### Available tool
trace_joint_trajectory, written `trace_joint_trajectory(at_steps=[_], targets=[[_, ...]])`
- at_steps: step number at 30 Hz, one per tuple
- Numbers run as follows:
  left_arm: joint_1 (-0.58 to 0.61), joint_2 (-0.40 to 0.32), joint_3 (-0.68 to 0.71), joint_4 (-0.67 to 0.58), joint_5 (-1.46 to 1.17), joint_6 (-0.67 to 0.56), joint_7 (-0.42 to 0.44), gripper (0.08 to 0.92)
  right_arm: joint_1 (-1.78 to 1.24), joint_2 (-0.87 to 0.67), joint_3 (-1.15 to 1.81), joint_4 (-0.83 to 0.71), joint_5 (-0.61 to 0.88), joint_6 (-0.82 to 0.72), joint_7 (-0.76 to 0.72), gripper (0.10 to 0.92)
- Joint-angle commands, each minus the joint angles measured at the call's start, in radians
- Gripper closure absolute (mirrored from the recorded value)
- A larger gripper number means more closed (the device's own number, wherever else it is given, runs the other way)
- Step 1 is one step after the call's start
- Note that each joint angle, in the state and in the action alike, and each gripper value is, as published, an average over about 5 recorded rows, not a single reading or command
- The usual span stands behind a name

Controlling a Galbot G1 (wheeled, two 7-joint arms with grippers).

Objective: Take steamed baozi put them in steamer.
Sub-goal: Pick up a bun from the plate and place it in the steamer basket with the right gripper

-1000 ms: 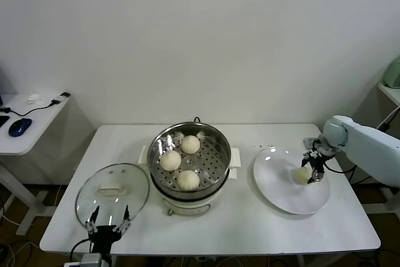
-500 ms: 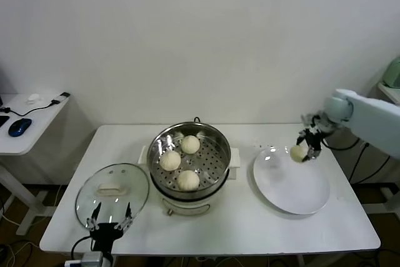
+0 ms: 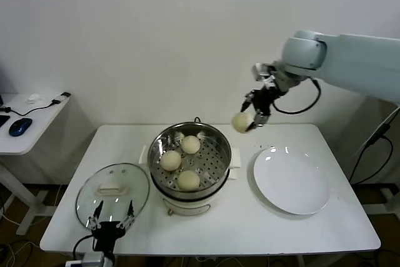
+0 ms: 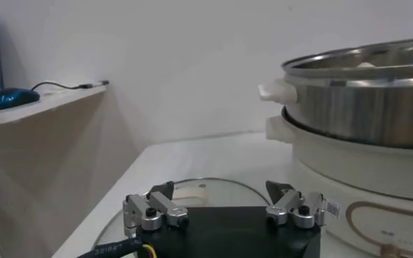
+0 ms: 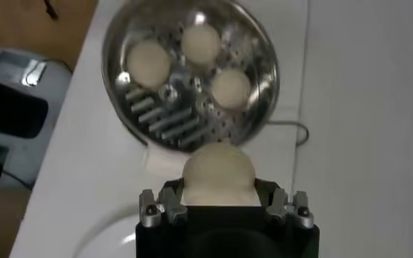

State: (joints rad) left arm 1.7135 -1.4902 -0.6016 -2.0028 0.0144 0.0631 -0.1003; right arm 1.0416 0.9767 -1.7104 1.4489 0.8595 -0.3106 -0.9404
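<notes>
My right gripper (image 3: 249, 119) is shut on a cream-white baozi (image 3: 241, 121) and holds it in the air just right of the steamer's (image 3: 220, 149) rim, well above the table. In the right wrist view the baozi (image 5: 218, 172) sits between the jaws with the steamer (image 5: 265, 84) beyond it. Three baozi (image 3: 171, 160) (image 3: 190, 144) (image 3: 188, 180) lie on the perforated tray inside. My left gripper (image 3: 111, 221) is open and empty, parked low at the table's front left, over the glass lid's near edge.
A flat white plate (image 3: 291, 183) lies bare on the table right of the steamer. A round glass lid (image 3: 112, 191) with a cream handle lies left of the steamer. A side desk (image 3: 28, 123) with a blue mouse stands at the far left.
My right gripper has lifted the baozi off the white plate and carried it up and left to beside the steamer's right rim. The left arm has barely moved.
</notes>
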Motion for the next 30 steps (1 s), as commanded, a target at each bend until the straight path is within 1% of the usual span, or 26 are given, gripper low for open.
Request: trace_joint_trajectory(at_steps=[1, 5, 9, 16, 30], targets=[[0.006, -0.005, 0.001, -0.008, 0.002, -0.002, -0.002, 0.177, -0.009, 0.205, -0.034, 0.136, 0.209, -0.157, 0.178, 0.338], [0.014, -0.01, 0.003, -0.01, 0.004, -0.006, -0.008, 0.177, -0.131, 0.23, -0.023, 0.108, 0.17, -0.198, 0.24, 0.338], [0.02, -0.012, 0.003, -0.01, 0.005, -0.011, -0.01, 0.177, -0.23, 0.237, 0.0, 0.042, 0.113, -0.232, 0.283, 0.338], [0.026, -0.006, 0.001, -0.01, 0.003, -0.015, -0.011, 0.177, -0.322, 0.241, 0.018, -0.033, 0.04, -0.247, 0.303, 0.338], [0.015, 0.001, -0.005, -0.006, -0.004, -0.012, -0.011, 0.177, -0.391, 0.237, 0.07, -0.095, 0.022, -0.222, 0.319, 0.338]])
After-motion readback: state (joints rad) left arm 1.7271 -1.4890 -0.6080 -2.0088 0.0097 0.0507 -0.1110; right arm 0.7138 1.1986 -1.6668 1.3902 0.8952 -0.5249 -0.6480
